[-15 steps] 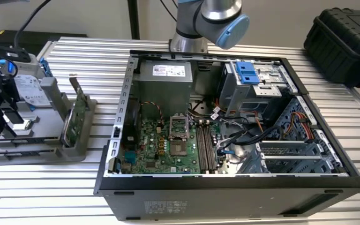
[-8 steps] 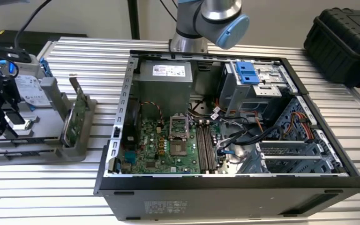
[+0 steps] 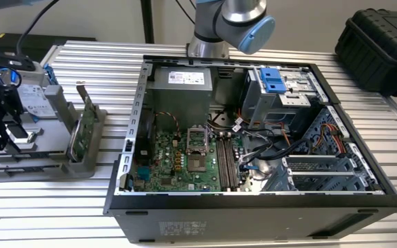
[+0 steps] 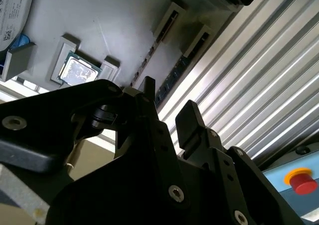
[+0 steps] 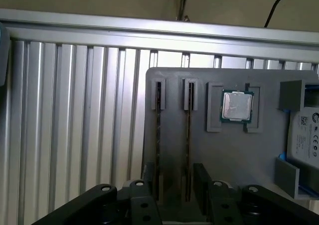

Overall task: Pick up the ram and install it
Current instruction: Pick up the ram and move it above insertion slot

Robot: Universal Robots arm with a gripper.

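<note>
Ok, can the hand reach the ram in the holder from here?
Likely yes: the open hand hangs over the grey holder, fingers either side of the two ram sticks, nothing in between.

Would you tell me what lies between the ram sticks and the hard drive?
A processor chip, seated in the grey holder, lies between the ram sticks and the hard drive in the first wrist view.

I work over a ribbed aluminium surface whose grooves run across the exterior view. Directly on it, toward the exterior view's left, lies a grey parts holder. Just beside that, toward the right, an open black computer case lies on its side. My arm's base stands behind the case.
</note>
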